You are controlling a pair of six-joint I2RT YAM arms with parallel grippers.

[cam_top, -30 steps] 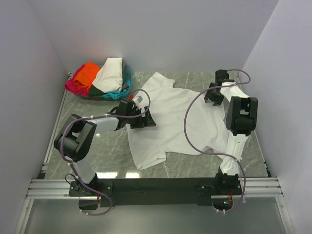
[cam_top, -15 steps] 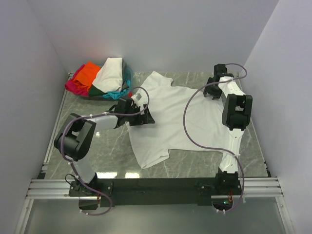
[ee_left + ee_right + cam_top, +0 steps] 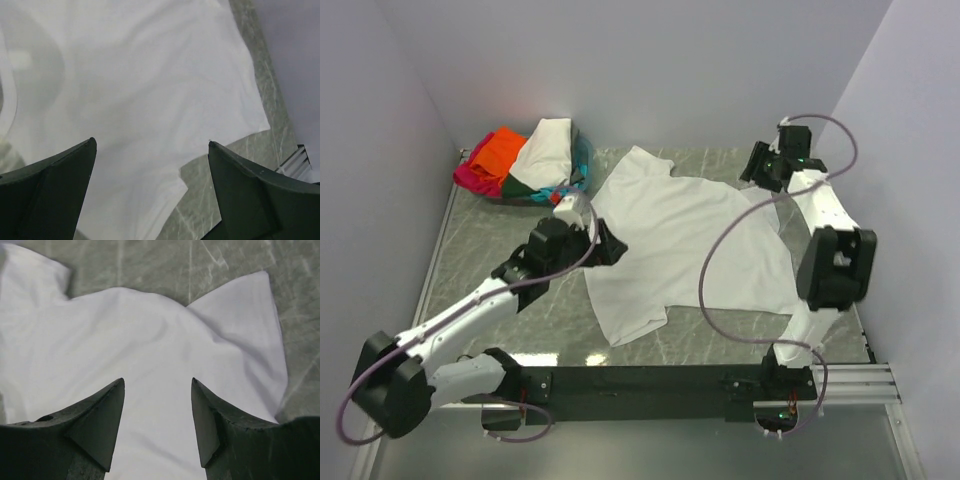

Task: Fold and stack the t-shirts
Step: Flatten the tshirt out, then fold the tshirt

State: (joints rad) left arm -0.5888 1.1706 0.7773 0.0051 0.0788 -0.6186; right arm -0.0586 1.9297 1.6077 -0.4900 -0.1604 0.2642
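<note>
One plain white t-shirt (image 3: 680, 235) lies spread flat on the marble table (image 3: 540, 303). My left gripper (image 3: 610, 245) hovers at its left edge, jaws wide open and empty. In the left wrist view the left gripper (image 3: 150, 145) looks down on the shirt (image 3: 140, 90) and a bare patch of table. My right gripper (image 3: 757, 165) hangs above the shirt's far right corner, open. The right wrist view has the right gripper (image 3: 157, 382) over the cloth (image 3: 150, 330), with nothing between its fingers. More t-shirts, orange (image 3: 498, 150), cream-white (image 3: 545, 145), pink (image 3: 470, 178) and teal (image 3: 560, 192), are piled at the back left.
The pile sits in a clear bowl (image 3: 583, 155) in the back left corner. Grey walls close in the table on the left, back and right. A metal rail (image 3: 640, 380) with both arm bases runs along the near edge.
The left arm has swung its elbow out toward the near left, its gripper staying by the shirt's left edge. The right gripper has moved farther back and up, off the shirt.
</note>
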